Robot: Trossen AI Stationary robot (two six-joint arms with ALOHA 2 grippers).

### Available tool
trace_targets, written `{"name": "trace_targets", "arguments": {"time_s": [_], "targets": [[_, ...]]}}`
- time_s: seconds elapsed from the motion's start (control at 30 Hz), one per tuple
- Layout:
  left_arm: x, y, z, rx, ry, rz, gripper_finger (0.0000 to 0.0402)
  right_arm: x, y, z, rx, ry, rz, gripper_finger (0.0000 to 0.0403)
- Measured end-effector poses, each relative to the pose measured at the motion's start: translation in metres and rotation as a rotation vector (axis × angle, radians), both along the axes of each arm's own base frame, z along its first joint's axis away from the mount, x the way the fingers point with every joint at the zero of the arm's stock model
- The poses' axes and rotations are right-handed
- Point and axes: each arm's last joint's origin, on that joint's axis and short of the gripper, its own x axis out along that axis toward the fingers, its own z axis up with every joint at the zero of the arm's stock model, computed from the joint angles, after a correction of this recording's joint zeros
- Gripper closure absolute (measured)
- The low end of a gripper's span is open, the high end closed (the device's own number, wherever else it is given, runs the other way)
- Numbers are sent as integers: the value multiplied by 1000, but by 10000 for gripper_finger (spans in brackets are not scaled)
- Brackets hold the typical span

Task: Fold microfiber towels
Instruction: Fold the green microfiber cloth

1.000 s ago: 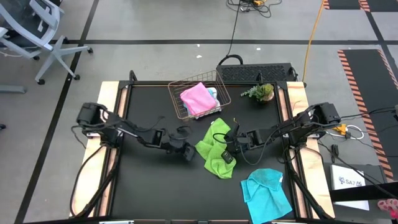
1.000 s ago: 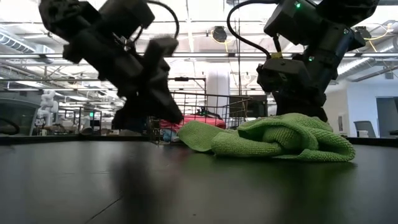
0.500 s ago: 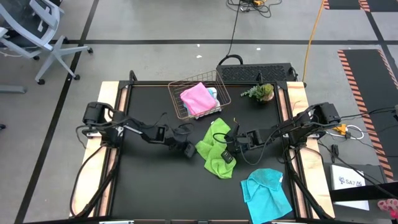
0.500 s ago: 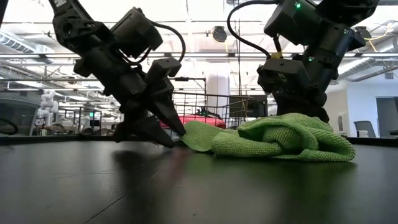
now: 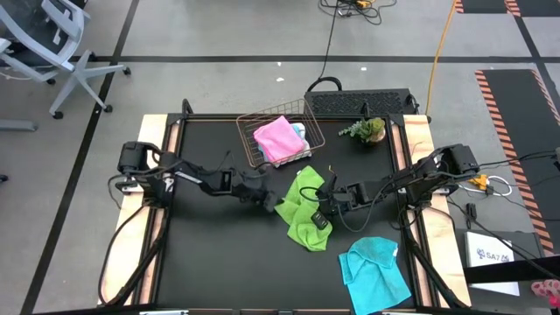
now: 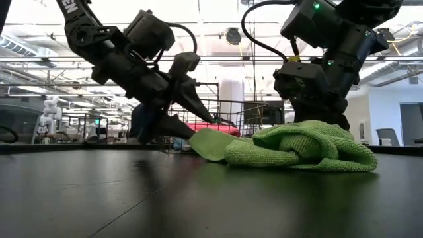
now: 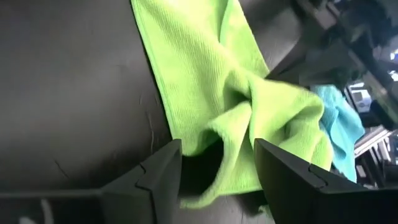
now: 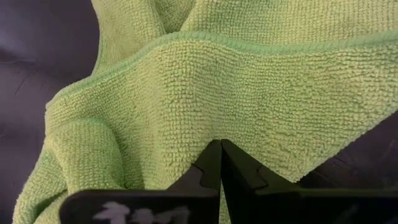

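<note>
A lime green microfiber towel (image 5: pixel 302 212) lies crumpled on the black table at mid-right, seen also in the low view (image 6: pixel 297 149). My right gripper (image 5: pixel 320 219) reaches it from the right and is shut on it. My left gripper (image 5: pixel 269 203) is open at the towel's left edge. Its two fingers (image 7: pixel 163 171) stand on either side of a turned-up flap of that edge (image 7: pixel 214 134); I cannot tell whether they touch it. A cyan towel (image 5: pixel 374 273) lies bunched near the front right. A pink towel (image 5: pixel 278 136) sits in the wire basket. My right gripper has its shut fingertips (image 8: pixel 217 163) on the green towel's upper surface, just below a folded edge (image 8: pixel 186 43), slanting down from the table's right. The fingers themselves hide the pinched spot. The towel rests heaped on the table around them (image 6: pixel 317 142).
A copper wire basket (image 5: pixel 254 131) stands at the far middle with a bit of blue cloth beside the pink one. A small green plant (image 5: pixel 367 129) stands at the far right. Bare black table stretches on the left and near side.
My left gripper has moved toward the table's far right, up to the green towel's left edge, and has opened wide. The towel and my right gripper have kept still.
</note>
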Motion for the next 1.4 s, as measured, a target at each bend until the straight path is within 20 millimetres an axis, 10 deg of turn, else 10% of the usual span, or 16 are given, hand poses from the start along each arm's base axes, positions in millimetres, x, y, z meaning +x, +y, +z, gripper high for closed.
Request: {"name": "trace_targets", "arguments": {"time_s": [0.87,1.4], "targets": [[-7,-21,-8,39,105,-28,213,2,-13,11,-16,-55,-12,403],[-7,-20,-9,7,113,7,214,-6,-91,33,-100,-116,-117,403]]}}
